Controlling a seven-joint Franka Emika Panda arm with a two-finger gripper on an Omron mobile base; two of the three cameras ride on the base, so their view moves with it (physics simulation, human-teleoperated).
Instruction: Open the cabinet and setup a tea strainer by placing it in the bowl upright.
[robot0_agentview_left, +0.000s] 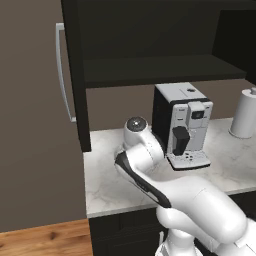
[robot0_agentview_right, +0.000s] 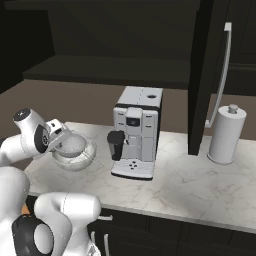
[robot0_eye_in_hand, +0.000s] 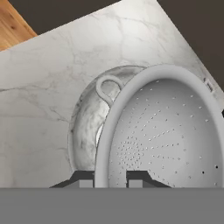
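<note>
Tea strainer (robot0_eye_in_hand: 166, 135) — clamped by its rim in gripper (robot0_eye_in_hand: 110, 178), poised over bowl (robot0_eye_in_hand: 85, 127) near counter's left end — cabinet (robot0_agentview_right: 200, 75) open.

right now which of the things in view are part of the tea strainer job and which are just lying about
Part of the job:
- cabinet, door open
- tea strainer, held by the gripper above the bowl
- bowl on the counter

Just lying about:
- coffee machine
- paper towel roll
- marble counter
</note>
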